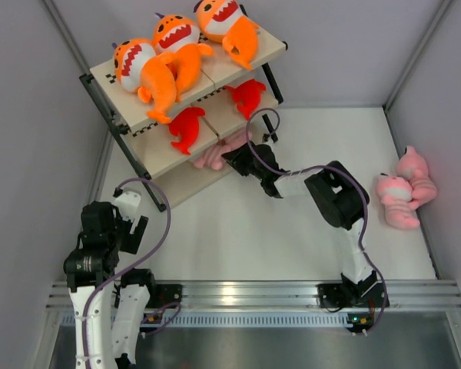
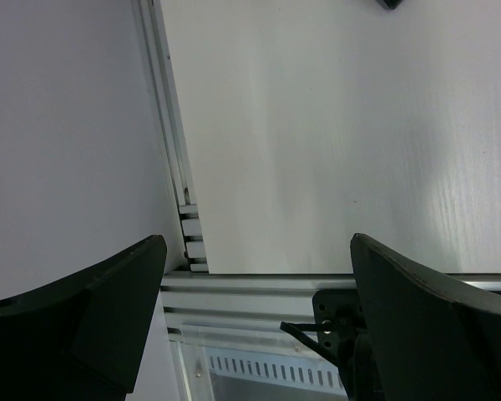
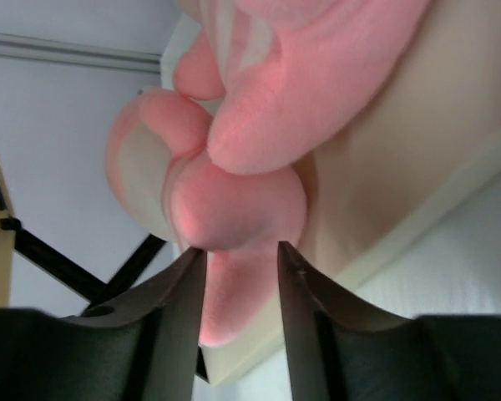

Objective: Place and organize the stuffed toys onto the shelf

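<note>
The shelf stands at the back left. Three orange sharks lie on its top board. Two red sharks lie on the middle board. My right gripper reaches to the lowest board and is opening near a limb of a pink plush toy. In the right wrist view the gripper is in front of the toy, which rests on the beige board. Two more pink plush toys lie at the right wall. My left gripper is open and empty at the near left, as the left wrist view shows.
Grey walls close in the table on the left, back and right. An aluminium rail runs along the near edge; it also shows in the left wrist view. The right arm's cable loops beside the shelf.
</note>
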`<state>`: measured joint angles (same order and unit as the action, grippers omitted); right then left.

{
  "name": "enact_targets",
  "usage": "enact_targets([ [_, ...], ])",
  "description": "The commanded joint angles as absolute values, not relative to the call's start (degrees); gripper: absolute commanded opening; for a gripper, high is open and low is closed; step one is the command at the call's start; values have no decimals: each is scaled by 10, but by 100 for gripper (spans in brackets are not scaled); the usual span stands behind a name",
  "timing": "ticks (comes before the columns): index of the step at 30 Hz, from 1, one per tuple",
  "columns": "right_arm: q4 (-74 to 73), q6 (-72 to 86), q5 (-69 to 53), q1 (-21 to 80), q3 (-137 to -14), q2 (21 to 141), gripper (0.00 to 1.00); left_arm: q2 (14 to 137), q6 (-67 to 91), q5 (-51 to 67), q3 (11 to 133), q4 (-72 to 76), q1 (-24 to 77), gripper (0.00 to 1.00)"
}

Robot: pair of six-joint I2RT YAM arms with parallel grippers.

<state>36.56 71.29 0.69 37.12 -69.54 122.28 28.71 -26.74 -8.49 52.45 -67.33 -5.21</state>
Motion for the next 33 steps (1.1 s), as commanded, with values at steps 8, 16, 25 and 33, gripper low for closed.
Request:
enact_targets([
  [8, 109, 505, 101, 340, -580, 909, 61, 272, -272, -84, 527, -658, -54, 98],
  [16, -122, 363, 147, 144, -521, 705, 68, 260, -270, -66, 529, -659, -53, 98],
  [25, -94, 432, 156, -270, -368, 548, 81, 251, -266, -61, 522, -660, -35, 98],
  [33, -52, 344, 236, -330, -447, 681, 81, 259, -272, -66, 525, -660, -32, 98],
])
